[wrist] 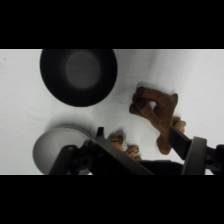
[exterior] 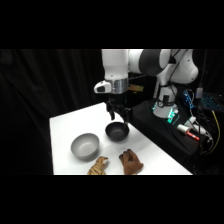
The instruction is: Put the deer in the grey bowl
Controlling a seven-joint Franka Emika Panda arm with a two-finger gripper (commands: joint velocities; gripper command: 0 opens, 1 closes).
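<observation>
The white arm's fingers (exterior: pixel 117 116) hang spread apart, empty, above the round black bowl (exterior: pixel 117 131). The small dark reddish-brown toy deer (exterior: pixel 131 162) lies on the white counter (exterior: pixel 67 125), near the round light grey matte bowl (exterior: pixel 84 145).

White arm reaches from its base at upper right out over the table, wrist pointing straight down. Gripper (exterior: pixel 116 115) hangs vertical above the surface, its dark fingers (exterior: pixel 112 114) spread apart, nothing between them.

Black bowl (wrist: pixel 78 76) upper left, grey bowl (wrist: pixel 55 147) lower left, deer (wrist: pixel 156 111) right, on white bench (wrist: pixel 200 80).
</observation>
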